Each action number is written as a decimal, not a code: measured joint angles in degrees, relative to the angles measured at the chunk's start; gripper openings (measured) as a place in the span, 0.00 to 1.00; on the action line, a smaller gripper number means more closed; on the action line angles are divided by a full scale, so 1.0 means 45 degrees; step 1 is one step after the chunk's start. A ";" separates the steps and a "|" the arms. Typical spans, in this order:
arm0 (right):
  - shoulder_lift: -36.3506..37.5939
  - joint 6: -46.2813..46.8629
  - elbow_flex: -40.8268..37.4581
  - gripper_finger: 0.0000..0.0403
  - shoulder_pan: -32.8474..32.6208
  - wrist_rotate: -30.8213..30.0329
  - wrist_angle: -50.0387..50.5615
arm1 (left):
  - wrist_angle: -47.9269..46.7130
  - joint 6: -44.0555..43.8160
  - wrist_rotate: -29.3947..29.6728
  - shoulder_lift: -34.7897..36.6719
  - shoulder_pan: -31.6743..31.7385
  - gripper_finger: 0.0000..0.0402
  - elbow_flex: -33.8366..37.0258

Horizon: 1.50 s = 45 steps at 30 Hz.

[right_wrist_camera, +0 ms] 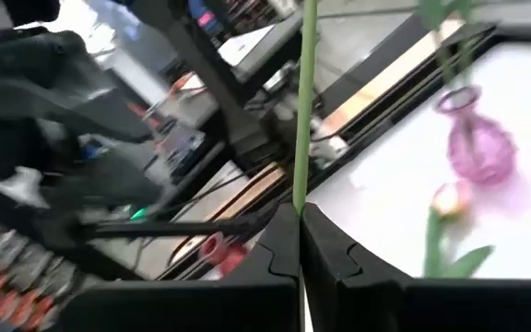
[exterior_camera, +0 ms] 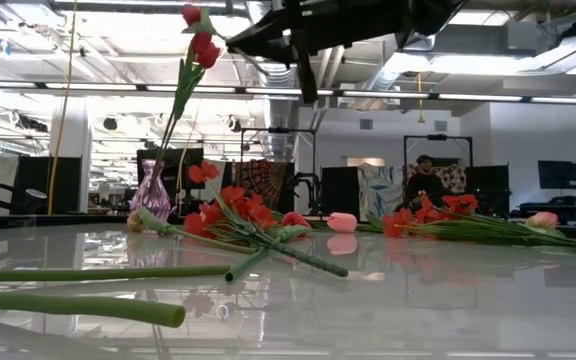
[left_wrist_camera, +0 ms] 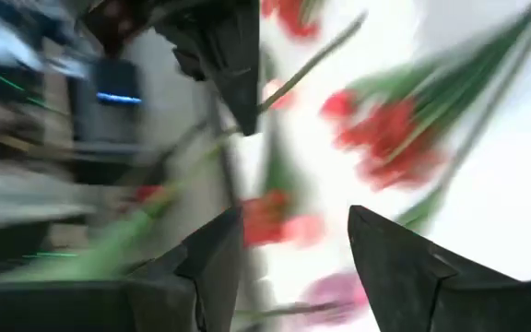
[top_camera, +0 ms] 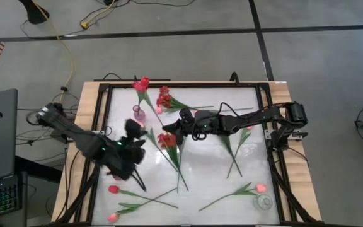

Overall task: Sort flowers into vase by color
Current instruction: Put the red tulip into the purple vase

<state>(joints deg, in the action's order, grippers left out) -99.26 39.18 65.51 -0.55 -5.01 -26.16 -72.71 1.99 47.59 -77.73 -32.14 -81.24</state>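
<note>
Clamped on a green flower stem point(right_wrist_camera: 304, 111), the right gripper point(top_camera: 169, 130) holds mid-tabletop; left gripper point(top_camera: 133, 128), jaws apart, alongside. Pink vase point(top_camera: 139, 115) near far edge; flowers point(top_camera: 171, 101) scattered flat.

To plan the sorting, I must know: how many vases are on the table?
3. A pink vase stands left of centre; a clear vase sits in a right-hand corner. A small red one is hidden by the left arm in the high view.

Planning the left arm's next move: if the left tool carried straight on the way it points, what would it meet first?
Probably the right tool, which pinches a green stem just ahead of the open left tool. Depth is hard to judge, and the left wrist view is blurred.
</note>
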 joint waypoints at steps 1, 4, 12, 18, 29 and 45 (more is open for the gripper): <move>0.0000 -0.0201 -0.0004 0.06 0.0030 -0.0221 -0.0097 | 0.0338 -0.0747 -0.0619 0.0518 -0.0012 0.45 0.0230; 0.0000 -0.0911 -0.0004 0.06 0.0066 -0.0658 -0.0665 | 0.2612 -0.2337 -0.2019 0.2309 -0.0033 0.44 0.1777; 0.0000 -0.1832 -0.0004 0.06 -0.0382 -0.0677 -0.1683 | 1.5072 -0.3596 -0.2933 0.8218 -0.0272 0.43 0.9352; -0.0005 -0.1851 -0.0014 0.06 -0.0650 -0.0677 -0.1985 | 2.1424 -0.3368 -0.2063 1.0051 0.0221 0.43 1.3397; -0.0010 -0.2165 -0.0014 0.06 -0.0989 -0.0680 -0.2815 | 2.3970 -0.3223 -0.3962 0.8418 0.1939 0.48 1.3973; -0.0010 -0.2957 -0.0014 0.07 -0.1464 -0.0881 -0.2680 | 2.5189 -0.3375 -0.6968 0.5160 0.4426 0.72 1.2416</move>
<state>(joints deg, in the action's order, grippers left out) -99.31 25.87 65.45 -7.14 -8.97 -38.22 40.64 -13.20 16.23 -54.51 -12.23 -25.37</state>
